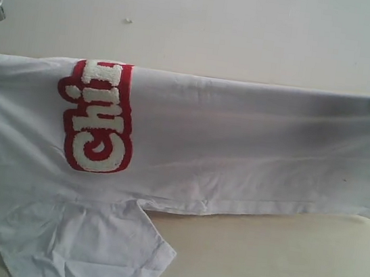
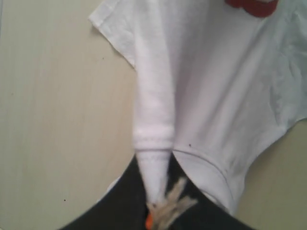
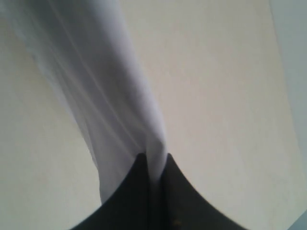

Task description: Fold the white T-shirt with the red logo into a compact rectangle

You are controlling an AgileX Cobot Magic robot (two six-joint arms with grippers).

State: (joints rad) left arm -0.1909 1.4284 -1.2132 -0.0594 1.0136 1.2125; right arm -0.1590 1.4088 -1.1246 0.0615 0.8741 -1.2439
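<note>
While the two arms hold it between them, the thin, wrinkled white cotton T-shirt (image 1: 238, 145) is stretched sideways above the pale beige table (image 1: 277, 267), doubled over along its upper edge. The red logo patch with fuzzy white letters (image 1: 99, 117) is near the left end of the shirt. It is turned on its side, only "Chi" can be read, and its top bends over the fold. One short sleeve (image 1: 82, 248) hangs down at the lower left; I cannot tell if it touches the table.

The left gripper (image 2: 154, 182) has its black fingers (image 2: 124, 196) pressed together on a bunched part of the shirt beside the ribbed collar (image 2: 206, 172). A small orange tag (image 2: 149, 222) and some frayed threads show at the pinch. The right gripper (image 3: 154, 160) also has its black fingers pressed together, pinching the other end of the cloth, which falls from it in long smooth folds.
</note>
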